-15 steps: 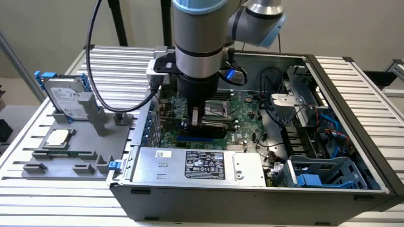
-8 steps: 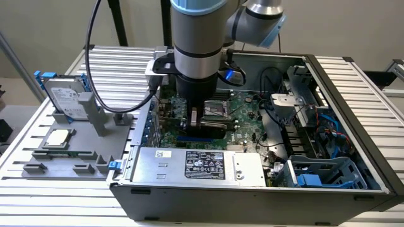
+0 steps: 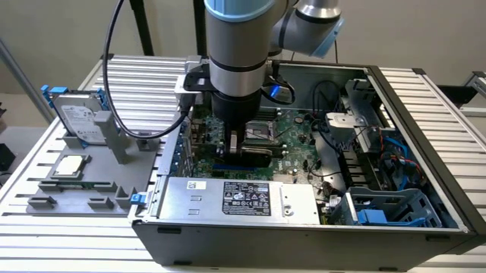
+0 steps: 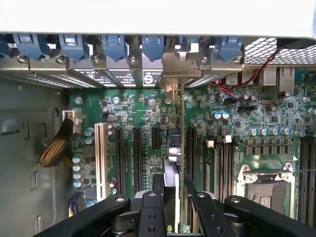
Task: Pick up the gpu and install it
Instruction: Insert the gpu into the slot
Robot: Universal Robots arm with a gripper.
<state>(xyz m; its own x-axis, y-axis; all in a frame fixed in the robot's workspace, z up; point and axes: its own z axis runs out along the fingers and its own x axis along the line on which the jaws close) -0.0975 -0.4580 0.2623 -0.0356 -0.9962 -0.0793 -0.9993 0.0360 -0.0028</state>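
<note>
We find the gpu [image 4: 177,148] held edge-on between the fingers [image 4: 150,210] of the gripper [image 4: 177,207], standing upright over the green motherboard [image 4: 232,106] inside the open computer case [image 3: 414,108]. In the wrist view the card runs as a thin vertical strip up the centre of the frame, from the fingertips toward the row of blue slot latches [image 4: 113,47] along the upper edge, and its silver end bracket [image 4: 173,91] sits just below that row. It lines up with the black expansion slots [image 4: 121,150], though we cannot tell whether its edge is seated in one.

The gripper is clenched on the card, its two dark fingers pressing either face with only the card's thickness between them.

In the exterior view the arm [image 3: 237,51] comes down at centre frame into the case, and the gripper [image 3: 241,149] holds the dark card [image 3: 254,154] low over the board, just above the silver power supply [image 3: 239,199]. At the exterior view's left, a grey fixture [image 3: 87,190] carries a hard drive [image 3: 78,116] with blue rails and a small square processor chip [image 3: 70,165].
</note>
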